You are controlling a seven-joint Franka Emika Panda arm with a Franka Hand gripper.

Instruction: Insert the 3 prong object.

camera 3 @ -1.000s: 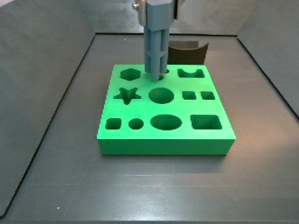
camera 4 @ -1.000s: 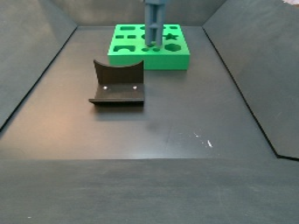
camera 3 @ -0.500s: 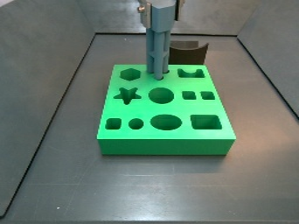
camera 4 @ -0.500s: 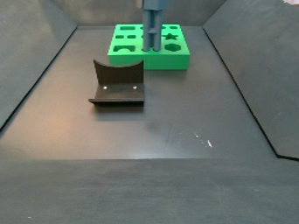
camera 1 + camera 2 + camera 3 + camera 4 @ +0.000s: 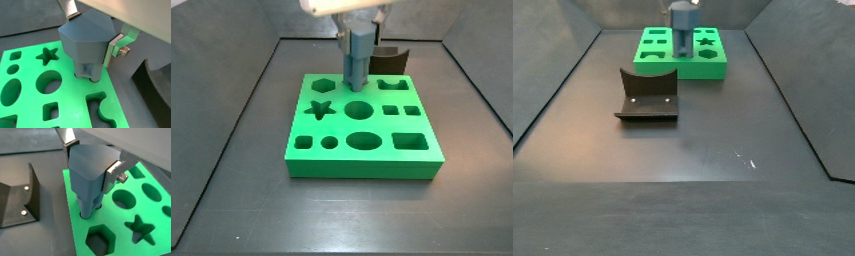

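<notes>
Wrist views put you right over the green block (image 5: 40,95): the 3 prong object (image 5: 87,45) stands upright with its lower end in a hole of the block, and the silver finger plates (image 5: 123,42) lie against its upper part on opposite sides, so the jaws are pinching the piece. You can see the same grip in a wrist view from the far side, where the gripper (image 5: 93,158) clasps the blue-grey piece (image 5: 90,175) and its foot meets the block (image 5: 140,203) beside the hexagon hole (image 5: 99,239).

In a side view the gripper (image 5: 356,12) sits at the top edge of the frame, directly above the block (image 5: 362,140), with the piece (image 5: 357,62) rising straight from the block's rear row between the hexagon hole (image 5: 322,86) and the holes on the other side. How deep the prongs sit you cannot tell from any view.

In a side view the dark curved block (image 5: 647,95) rests on the counter (image 5: 700,190), apart from the green block (image 5: 684,55); the piece (image 5: 683,28) stands in the green block.
</notes>
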